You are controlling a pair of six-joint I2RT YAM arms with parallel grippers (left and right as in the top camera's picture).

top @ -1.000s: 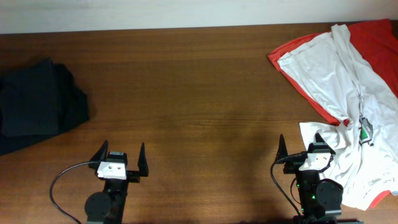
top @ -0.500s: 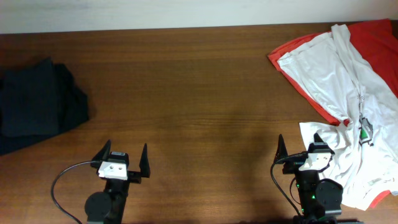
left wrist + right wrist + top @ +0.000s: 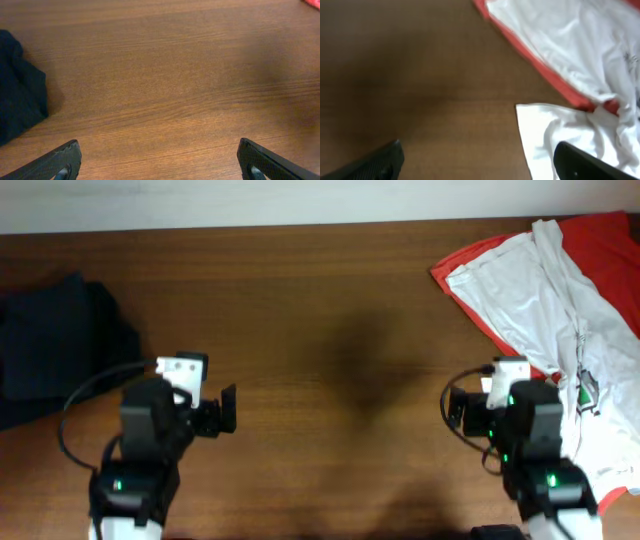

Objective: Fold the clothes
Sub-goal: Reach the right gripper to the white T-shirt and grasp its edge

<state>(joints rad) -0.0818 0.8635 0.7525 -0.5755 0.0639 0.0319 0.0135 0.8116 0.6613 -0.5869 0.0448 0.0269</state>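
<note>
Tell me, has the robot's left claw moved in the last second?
Yes. In the overhead view the left gripper has gone up the picture, from near the bottom edge to about level with the lower part of the black garments, which lie unmoved.

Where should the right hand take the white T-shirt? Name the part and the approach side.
Take the loose corner of the white T-shirt. It lies flat on the bare table, clear of the red shirt and just ahead of the open right hand. It is probably best to come down from above on its table-centre side.
</note>
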